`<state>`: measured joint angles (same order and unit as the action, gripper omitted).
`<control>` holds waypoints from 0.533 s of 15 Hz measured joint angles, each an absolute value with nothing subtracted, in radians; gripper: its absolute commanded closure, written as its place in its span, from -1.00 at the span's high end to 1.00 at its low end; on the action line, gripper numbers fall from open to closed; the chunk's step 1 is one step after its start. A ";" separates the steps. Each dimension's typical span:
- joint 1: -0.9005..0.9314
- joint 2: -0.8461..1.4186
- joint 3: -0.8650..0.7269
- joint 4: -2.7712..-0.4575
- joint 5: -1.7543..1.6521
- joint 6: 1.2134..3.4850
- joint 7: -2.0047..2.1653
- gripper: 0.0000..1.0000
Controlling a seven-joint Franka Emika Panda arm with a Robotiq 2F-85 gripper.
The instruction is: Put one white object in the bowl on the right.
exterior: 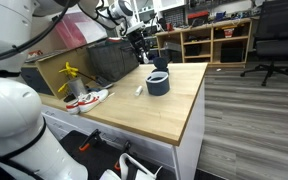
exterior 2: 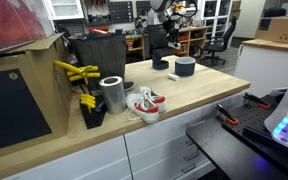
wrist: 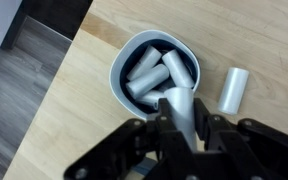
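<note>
My gripper (wrist: 181, 118) is shut on a white object (wrist: 177, 100), a short white cylinder held between the fingers. It hangs just above a small white-rimmed container (wrist: 121, 62) that holds several more white pieces. Another white object (wrist: 232, 90) lies on the table beside that container. It also shows in both exterior views (exterior: 139, 90) (exterior 2: 171, 77). The dark blue-grey bowl (exterior: 158, 84) (exterior 2: 185, 66) stands on the wooden table near the gripper (exterior: 147, 52) (exterior 2: 176, 43). It is the container in the wrist view.
A pair of white-and-red sneakers (exterior: 87, 98) (exterior 2: 144, 103) sits near the table's edge. A metal can (exterior 2: 111, 93) and yellow tools (exterior 2: 79, 72) stand by a cardboard box. The table edge and grey floor (wrist: 24, 80) are beside the small container.
</note>
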<state>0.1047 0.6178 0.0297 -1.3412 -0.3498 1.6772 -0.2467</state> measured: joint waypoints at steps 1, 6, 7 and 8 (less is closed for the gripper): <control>0.101 0.618 0.030 -1.349 -0.349 1.679 -0.245 -0.86; 0.091 0.583 0.029 -1.418 -0.350 1.746 -0.222 -0.86; 0.091 0.564 0.029 -1.442 -0.355 1.769 -0.209 -0.86; 0.091 0.544 0.029 -1.470 -0.364 1.792 -0.195 -0.86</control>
